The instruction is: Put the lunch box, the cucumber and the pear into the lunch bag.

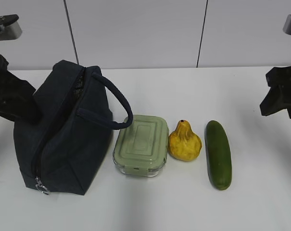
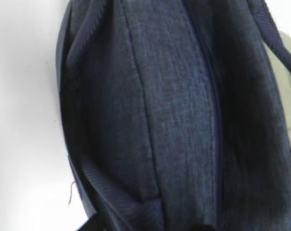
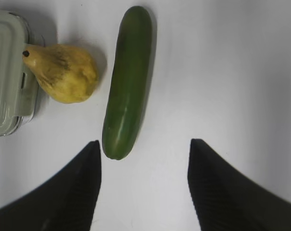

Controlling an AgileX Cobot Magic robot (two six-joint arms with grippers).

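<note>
Lunch bag: stands at the left of the exterior frame on the white bench, loop handle arching toward the middle. The zipper runs down its near face to a silver pull at the lower left, and it looks unzipped, with a gap running down the face. In the left wrist view the navy fabric fills nearly the whole frame.
Lunch box: flat on the bench just right of the bag, green lid on, at the centre of the frame.
Pear: just right of the lunch box, lying on its side. In the right wrist view its narrow stem end points at the box and touches or nearly touches it.
Cucumber: right of the pear, a little apart from it, lying lengthwise toward the camera.
Left tool: dark arm at the left edge, close against the bag's far side. Its fingers show in the exterior view, but I cannot tell whether it is released or grasping the fabric.
Right tool: released, fingers spread wide and empty, hanging above the bench to the right of the cucumber.
Step in hand: opening stage, by my reading. Nothing is packed yet and all three items lie outside the bag.
Next move calls for: a bag mouth opened wide and held steady before anything goes in. The right tool would need to lower and centre over the cucumber's body.
</note>
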